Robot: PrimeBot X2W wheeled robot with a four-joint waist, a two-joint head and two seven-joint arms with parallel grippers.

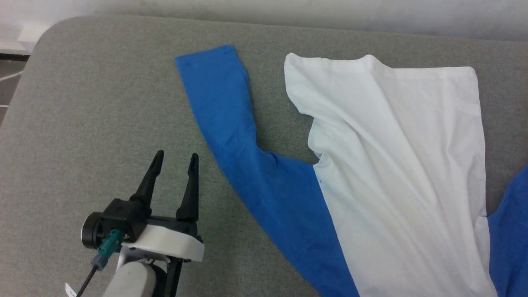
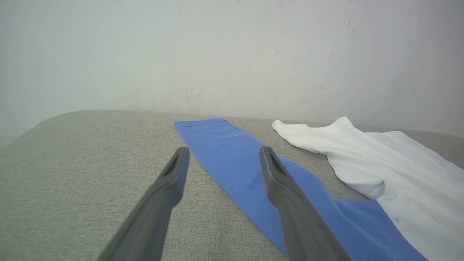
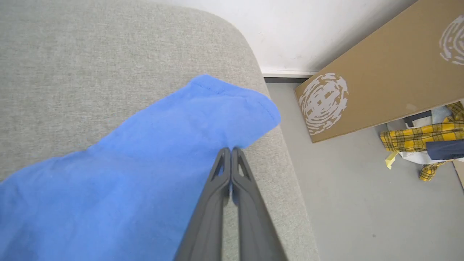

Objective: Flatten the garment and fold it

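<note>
The garment [image 1: 392, 165] lies spread on the grey counter [image 1: 82, 103], its white panel creased. Right gripper [image 3: 231, 149]: fingers closed on the right-hand sleeve [image 3: 145, 145] edge near the cuff, evidently to draw it flat. Left gripper [image 1: 176, 156]: fingers wide, empty, beside the left-hand sleeve [image 1: 218, 103]

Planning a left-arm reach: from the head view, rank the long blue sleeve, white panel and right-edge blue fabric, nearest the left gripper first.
1. Long blue sleeve, just right of the left gripper.
2. White panel, centre-right.
3. Right-edge blue fabric, far right.
</note>
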